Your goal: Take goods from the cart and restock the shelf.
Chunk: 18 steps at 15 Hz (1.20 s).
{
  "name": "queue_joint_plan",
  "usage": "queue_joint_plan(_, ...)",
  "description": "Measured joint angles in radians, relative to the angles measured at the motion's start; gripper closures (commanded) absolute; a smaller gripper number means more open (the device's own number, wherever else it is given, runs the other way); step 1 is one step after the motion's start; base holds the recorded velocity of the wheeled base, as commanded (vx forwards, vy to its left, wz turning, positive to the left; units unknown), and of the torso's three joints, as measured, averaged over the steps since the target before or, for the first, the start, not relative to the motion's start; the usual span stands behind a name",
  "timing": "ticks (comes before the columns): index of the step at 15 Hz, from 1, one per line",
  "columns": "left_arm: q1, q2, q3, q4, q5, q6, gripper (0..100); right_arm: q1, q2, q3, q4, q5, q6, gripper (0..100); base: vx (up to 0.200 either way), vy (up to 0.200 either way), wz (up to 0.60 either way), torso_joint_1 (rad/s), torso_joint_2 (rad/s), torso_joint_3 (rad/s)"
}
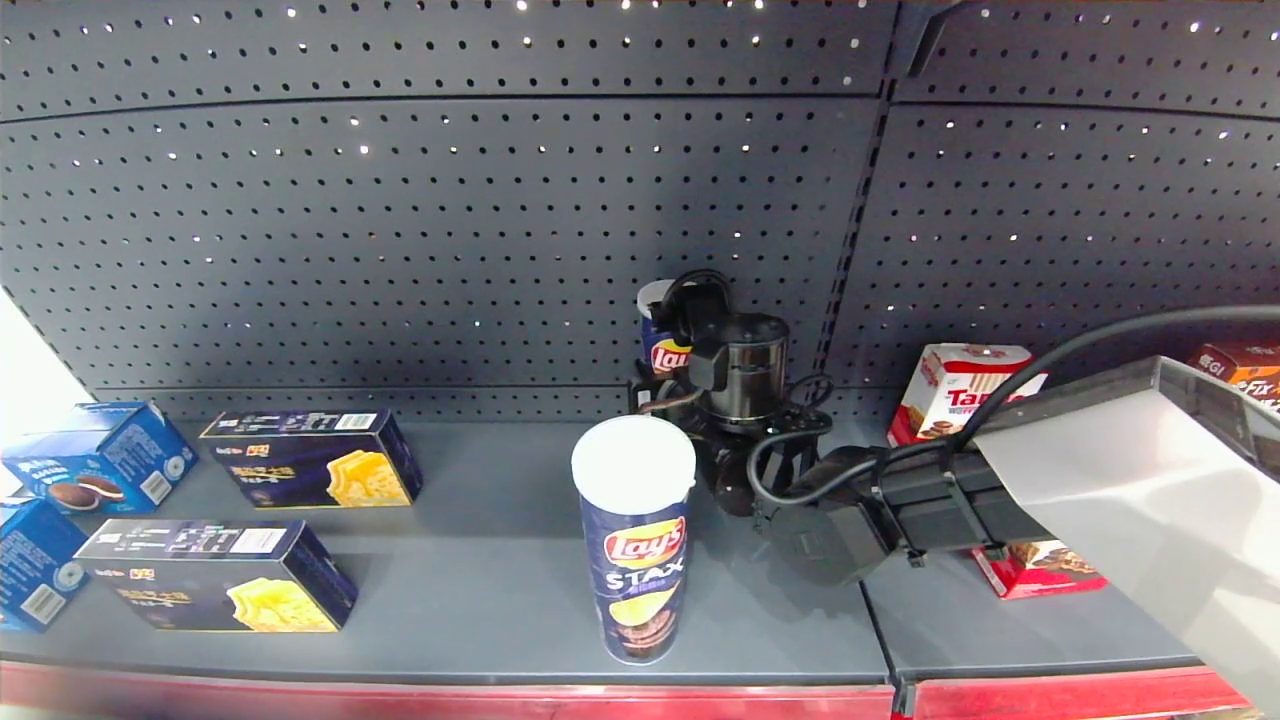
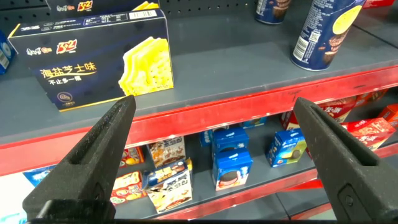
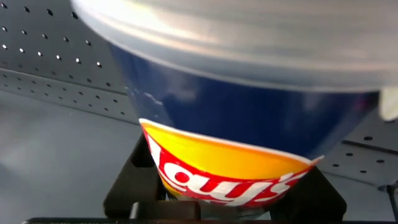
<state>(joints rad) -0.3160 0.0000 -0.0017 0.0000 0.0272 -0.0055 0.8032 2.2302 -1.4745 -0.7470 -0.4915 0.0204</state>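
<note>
Where the right arm ends, at the back of the shelf (image 1: 470, 590): the right gripper (image 3: 224, 202) is clamped on the held can (image 1: 660, 345), with a black finger against each side of it in the right wrist view
Held can: upright, just in front of the pegboard back (image 1: 400, 250); its lid and upper label show behind the wrist, while its lower half and base are hidden, so I cannot tell whether it rests on the shelf or hangs just above it
Front can (image 1: 635, 540): upright near the shelf's front edge with its white lid on, apart from the held can; its top is cut off in the left wrist view
Left gripper (image 2: 214, 155): fingers spread wide apart, out in front of the shelf's red edge (image 2: 249, 102)
Rear cracker box (image 1: 310, 458): dark with a yellow biscuit picture, left of the front can
Front cracker box (image 1: 215, 575): same kind, nearer the shelf edge
Blue cookie boxes (image 1: 100, 455): at the far left, the nearer one cut off by the frame
Wafer box (image 1: 955, 385): red and white, right of the held can, its lower corner covered by the arm's cable
Red box (image 1: 1040, 575): mostly covered by the right arm
Lower-shelf packs (image 2: 230, 165): blue and brown, seen between the left fingers, easy to tell apart
</note>
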Motion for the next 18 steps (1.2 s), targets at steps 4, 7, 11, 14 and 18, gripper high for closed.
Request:
queue_joint_plan(4,0.0,0.0,0.0,0.0,0.0,0.0,0,-0.002,0.01,-0.004,-0.004,0.0,0.0,100,0.0,0.0,0.0,0.0,0.0,0.0)
queue_joint_plan(7,0.0,0.0,0.0,0.0,0.0,0.0,0,-0.005,0.015,-0.002,-0.003,-0.001,0.0,0,0.0,0.0,0.0,0.0,0.0,0.0)
queue_joint_plan(11,0.0,0.0,0.0,0.0,0.0,0.0,0,-0.004,0.015,0.005,-0.003,-0.001,0.0,0,0.0,0.0,0.0,0.0,0.0,0.0)
queue_joint_plan(14,0.0,0.0,0.0,0.0,0.0,0.0,0,0.002,-0.004,0.04,-0.004,-0.009,0.0,0,0.0,0.0,0.0,0.0,0.0,0.0)
queue_joint_plan(18,0.0,0.0,0.0,0.0,0.0,0.0,0,0.003,-0.085,0.181,-0.037,-0.01,0.0,0,0.0,0.0,0.0,0.0,0.0,0.0)
